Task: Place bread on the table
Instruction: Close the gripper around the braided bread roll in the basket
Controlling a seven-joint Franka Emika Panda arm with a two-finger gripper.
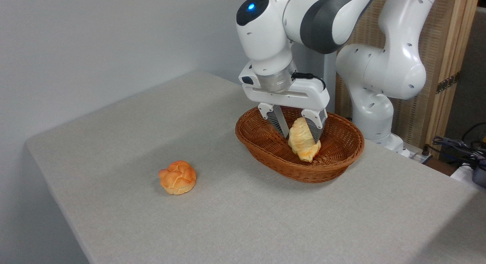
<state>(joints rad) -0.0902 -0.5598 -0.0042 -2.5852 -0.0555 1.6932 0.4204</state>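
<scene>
I have the white two-finger gripper (pixel 301 136) straddling the pale croissant (pixel 302 139) inside the brown wicker basket (pixel 265 150) right of centre, its jaws apart and seemingly not yet clamped, so lifting and setting it on the grey cloth-covered table (pixel 235 214) remain.

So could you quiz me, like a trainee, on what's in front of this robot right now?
1. True or false: the long bread lies inside the basket.
2. Where is the round bun?
A) in the basket
B) on the table, left of the basket
C) in the hand
3. Fill in: the fingers of the hand stand on either ____ of the long bread.

Key:
1. True; it is inside the basket, though whether it rests on the bottom or is lifted a little cannot be told.
2. B.
3. Side; whether they already press on it cannot be told.
</scene>
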